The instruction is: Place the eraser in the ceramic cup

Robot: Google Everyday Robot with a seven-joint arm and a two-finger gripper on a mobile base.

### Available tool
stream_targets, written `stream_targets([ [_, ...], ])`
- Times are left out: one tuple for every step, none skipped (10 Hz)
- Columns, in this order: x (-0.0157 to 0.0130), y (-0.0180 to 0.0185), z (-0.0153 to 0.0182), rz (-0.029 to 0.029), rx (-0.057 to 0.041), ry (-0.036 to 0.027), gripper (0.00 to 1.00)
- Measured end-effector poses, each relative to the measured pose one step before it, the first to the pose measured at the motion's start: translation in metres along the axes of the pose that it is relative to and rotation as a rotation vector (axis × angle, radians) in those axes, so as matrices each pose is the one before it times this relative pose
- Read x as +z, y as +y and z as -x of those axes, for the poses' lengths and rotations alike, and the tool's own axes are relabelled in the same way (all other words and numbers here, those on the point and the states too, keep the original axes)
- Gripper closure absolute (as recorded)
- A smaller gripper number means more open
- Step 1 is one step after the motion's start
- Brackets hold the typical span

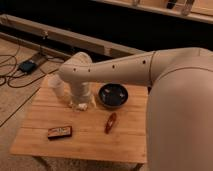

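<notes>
- Near the worktop's front-left corner lies the eraser (60, 131) — not yet grasped.
- Gripper (81, 105) sits toward the far edge, between ceramic cup (56, 85) and dark bowl (112, 95); its opening I cannot tell.
- Next move — reach frontward to the eraser.

Dark bowl (112, 95), red pointed object (110, 122), wooden table (95, 144)

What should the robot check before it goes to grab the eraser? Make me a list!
1. Eraser in plain sight on the table, nothing on it: ok.
2. Hand at the eraser: not ok; it hangs well above the table's back, beside the dark bowl.
3. Way from hand to eraser free: ok; the red pointed thing lies off to the side.
4. Ceramic cup upright and empty: cannot tell.
5. Hand empty: cannot tell.
</notes>
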Motion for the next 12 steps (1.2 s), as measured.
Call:
stream_targets([
  [-0.00002,0.00286,0.00235,-0.00349,-0.03115,-0.0076,0.35],
  [0.00068,0.01204,-0.00009,-0.00265,-0.06837,-0.00834,0.35],
  [0.00146,0.00967,-0.00145,-0.00223,-0.05646,-0.00208,0.35],
  [0.00273,0.01337,-0.00243,-0.00256,-0.08363,-0.00075,0.35],
  [0.00507,0.01421,-0.00272,-0.00795,-0.10823,-0.00011,0.35],
  [0.00446,0.00813,-0.00178,-0.01009,-0.07474,0.00285,0.35],
  [0.00515,0.00918,-0.00007,-0.01521,-0.08515,-0.00072,0.35],
  [0.00709,0.0088,0.00129,-0.0173,-0.08597,-0.00216,0.35],
  [0.00781,0.00725,0.00245,-0.01494,-0.07067,-0.0022,0.35],
  [0.00992,0.00921,0.00461,-0.00881,-0.06881,-0.00453,0.35],
  [0.01002,0.01162,0.00459,0.00155,-0.0644,-0.00176,0.35],
  [0.00879,0.01076,0.0031,0.00461,-0.05599,0.00376,0.35],
])
